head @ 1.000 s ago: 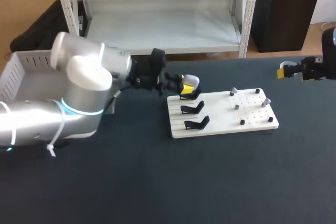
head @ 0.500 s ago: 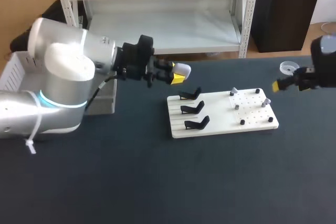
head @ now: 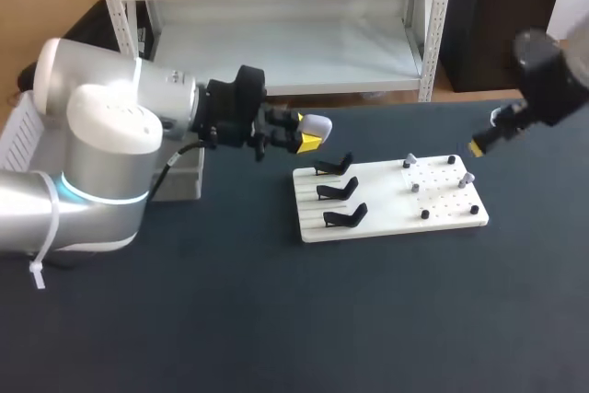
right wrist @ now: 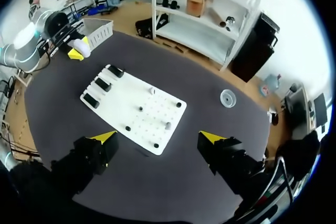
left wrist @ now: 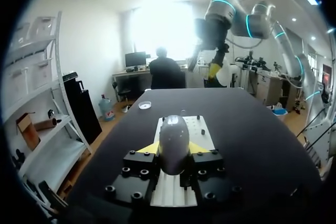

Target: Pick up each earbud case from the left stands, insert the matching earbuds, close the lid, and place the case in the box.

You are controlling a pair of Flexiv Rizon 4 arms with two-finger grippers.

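Your one dark surface (head: 276, 319) carries one white board (head: 386, 200). Two arms are in view: your left arm comes in large from the left, your right from the far right corner. One white perforated box (head: 17, 135) sits at the far left edge, mostly hidden behind the left arm.

On the board there are three black stands (head: 337, 190) in a row on its left side, all bare. On its right side are two pale pieces (head: 410, 162) and four dark pegs (head: 424, 214), too small to identify.

There is one case (left wrist: 174, 135), pale grey with the lid down. Your left tool (left wrist: 173, 148) is clenched on it, in the air between the box and the board. Your right tool (right wrist: 158, 137) is spread wide above the board's right end, holding nothing.
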